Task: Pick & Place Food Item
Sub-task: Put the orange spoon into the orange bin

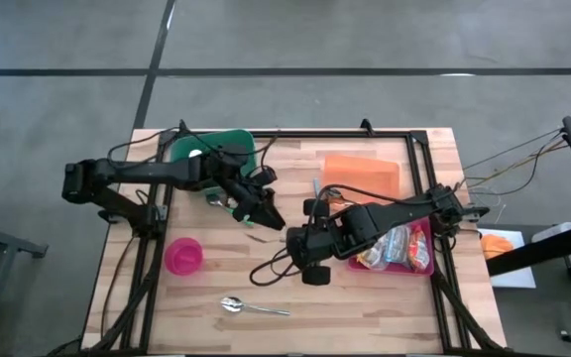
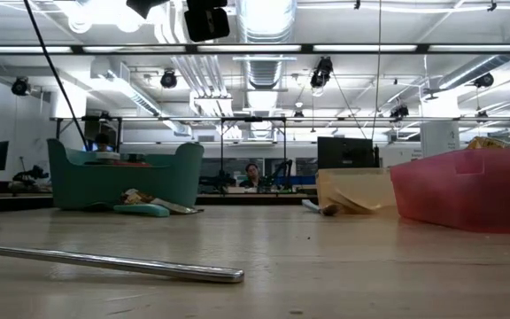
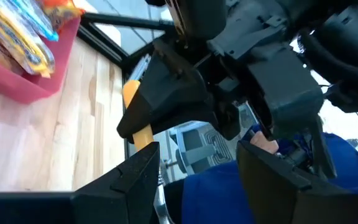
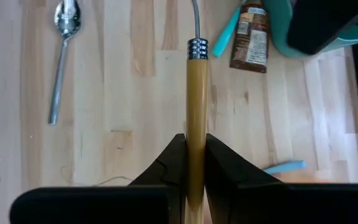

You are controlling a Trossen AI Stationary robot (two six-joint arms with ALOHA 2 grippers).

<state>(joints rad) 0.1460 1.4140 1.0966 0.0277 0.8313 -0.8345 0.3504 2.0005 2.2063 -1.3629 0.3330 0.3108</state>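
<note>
Both arms meet over the middle of the wooden tabletop (image 1: pixel 385 297) right now. The right gripper (image 4: pixel 196 149) has its two dark fingers pressed together on a long yellowish handle (image 4: pixel 197 112) — looks like a utensil, with a ribbed metal collar (image 4: pixel 198 48) at the far end and a thin metal shaft running on past it. The long axis of that utensil lines up straight with the gripper's own fingers, pointing forward away from the wrist, and it's held up off the wood, not lying on it. The left gripper (image 1: pixel 263 210) sits just beside the right one, fingers apart with nothing between them; from its own wrist camera you mostly see the right arm's dark body up close and a bit of that yellow handle (image 3: pixel 131 94) poking out. Around them: a green bin (image 1: pixel 216 149) at the back left, with a small brown packet (image 4: pixel 252 34) and a teal stick-shaped thing (image 4: pixel 226 36) lying just in front of it. A pink tray (image 1: pixel 419 266) full of wrapped snacks is on the right side, partly under the right arm, with an orange bin (image 1: pixel 361 177) behind it. A pink cup (image 1: pixel 183 256) stands near the front left, and a metal spoon (image 1: pixel 251 306) lies flat near the front edge, bowl to the left and handle running right — well apart from both grippers.
</note>
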